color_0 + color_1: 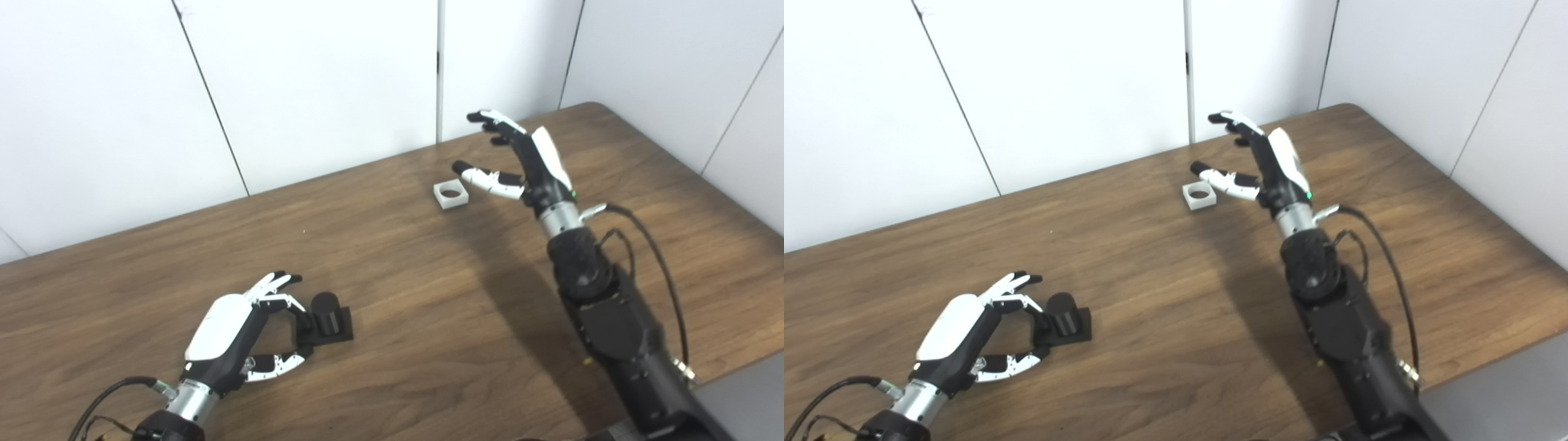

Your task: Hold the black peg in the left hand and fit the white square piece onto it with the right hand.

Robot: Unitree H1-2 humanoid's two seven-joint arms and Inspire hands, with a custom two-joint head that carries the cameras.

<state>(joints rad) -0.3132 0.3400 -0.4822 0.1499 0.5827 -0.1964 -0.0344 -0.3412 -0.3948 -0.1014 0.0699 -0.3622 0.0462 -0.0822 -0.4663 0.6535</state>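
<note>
The black peg, a short cylinder on a square black base, stands on the wooden table near the front left. My left hand is part shut right beside it, thumb and index finger pinching its base on the left side. The white square piece, with a round hole in its middle, lies flat at the back of the table. My right hand is open just to the right of it, thumb stretched out low near the piece and fingers raised above, not touching it.
White wall panels rise behind the table's far edge. The table's rounded back right corner lies beyond my right hand, and its front right edge runs beside my right forearm with its cables.
</note>
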